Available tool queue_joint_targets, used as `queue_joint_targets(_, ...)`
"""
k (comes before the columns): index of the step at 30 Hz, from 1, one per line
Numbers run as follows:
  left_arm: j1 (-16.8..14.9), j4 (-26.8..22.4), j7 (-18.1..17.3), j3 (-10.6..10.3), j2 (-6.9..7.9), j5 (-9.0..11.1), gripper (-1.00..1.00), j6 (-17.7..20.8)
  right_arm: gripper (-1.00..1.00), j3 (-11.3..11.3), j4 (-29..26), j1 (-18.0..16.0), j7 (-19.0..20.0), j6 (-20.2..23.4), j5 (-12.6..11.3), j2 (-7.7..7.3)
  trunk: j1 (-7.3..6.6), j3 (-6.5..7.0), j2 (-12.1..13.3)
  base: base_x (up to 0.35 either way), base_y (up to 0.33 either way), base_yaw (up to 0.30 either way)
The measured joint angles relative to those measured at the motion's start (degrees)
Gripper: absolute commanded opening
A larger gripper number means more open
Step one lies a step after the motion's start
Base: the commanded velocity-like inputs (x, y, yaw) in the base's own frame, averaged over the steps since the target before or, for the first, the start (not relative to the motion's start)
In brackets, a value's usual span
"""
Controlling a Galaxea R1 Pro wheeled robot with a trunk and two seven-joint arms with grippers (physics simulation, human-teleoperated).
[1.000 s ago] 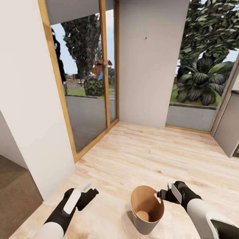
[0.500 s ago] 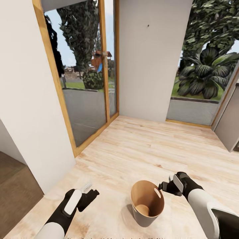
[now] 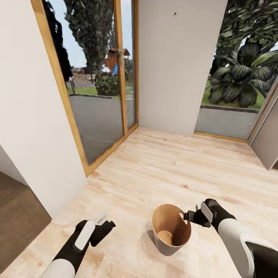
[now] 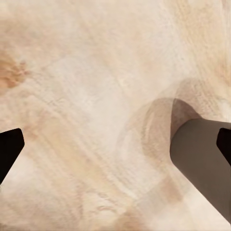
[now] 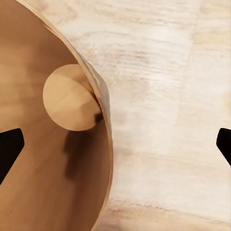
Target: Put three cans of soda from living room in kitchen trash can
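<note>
My right gripper (image 3: 192, 216) hangs wide open and empty straddling the trash can's (image 3: 171, 247) rim at its 2 o'clock; left gripper (image 3: 105, 223), also spread empty, sits well off at its 9 o'clock.

home interior | pale wood plank floor (image 3: 181, 170) | wood-framed glass doors (image 3: 98, 81) | garden outside
</note>
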Motion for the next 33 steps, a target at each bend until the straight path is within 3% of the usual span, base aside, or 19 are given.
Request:
queue_joint_targets(28, 0.1, 0.0, 0.0, 0.0, 0.00, 0.0, 1.00, 0.1, 1.00, 0.0, 0.0, 0.0, 0.0, 0.0, 0.0, 0.22, 0.72, -6.20, -0.4, 0.000, 0.000, 0.000)
queue_joint_targets(33, 0.3, 0.0, -0.3, 0.0, 0.22, 0.0, 1.00, 0.1, 1.00, 0.0, 0.0, 0.0, 0.1, 0.0, 0.0, 0.22, 0.72, -6.21, -0.4, 0.000, 0.000, 0.000)
